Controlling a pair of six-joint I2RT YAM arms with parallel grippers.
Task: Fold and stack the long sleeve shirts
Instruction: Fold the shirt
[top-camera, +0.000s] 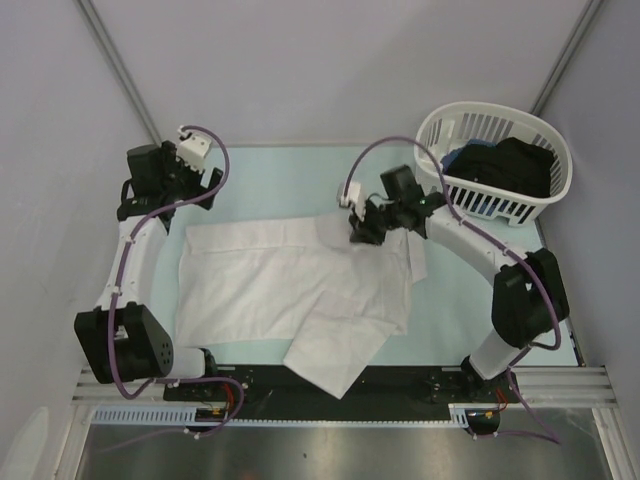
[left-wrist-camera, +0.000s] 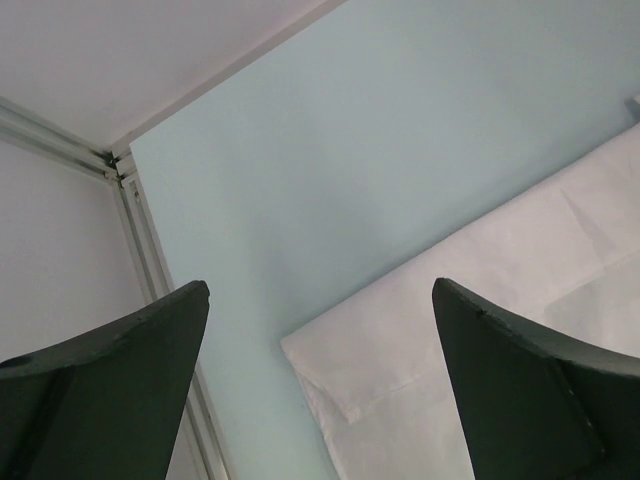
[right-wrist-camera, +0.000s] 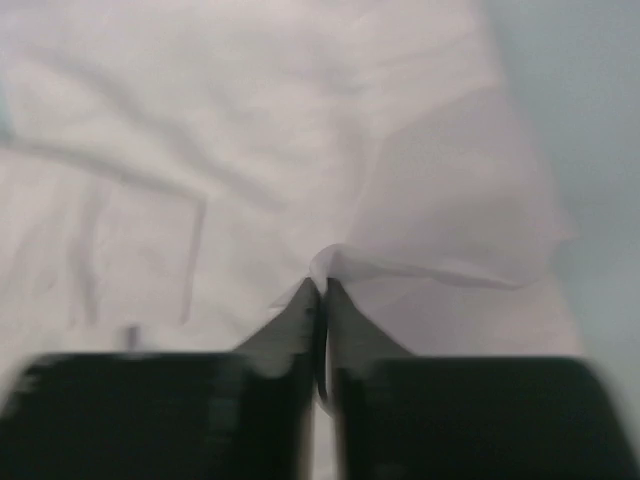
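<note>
A plain white long sleeve shirt (top-camera: 285, 285) lies spread across the middle of the pale green table, one part hanging over the near edge. My right gripper (top-camera: 358, 232) is at the shirt's far right part, shut on a pinched fold of the white cloth (right-wrist-camera: 335, 262), with the cloth lifted into a small peak at its tips. My left gripper (top-camera: 205, 180) is raised at the far left, off the shirt, open and empty. In the left wrist view its gripper (left-wrist-camera: 320, 300) has wide-spread fingers framing the shirt's far left corner (left-wrist-camera: 330, 360) below.
A white slatted basket (top-camera: 545, 195) holding dark clothes (top-camera: 510, 165) stands at the far right. Bare pale green table (top-camera: 280, 185) lies beyond the shirt. A metal frame rail (left-wrist-camera: 150, 270) runs along the table's left edge.
</note>
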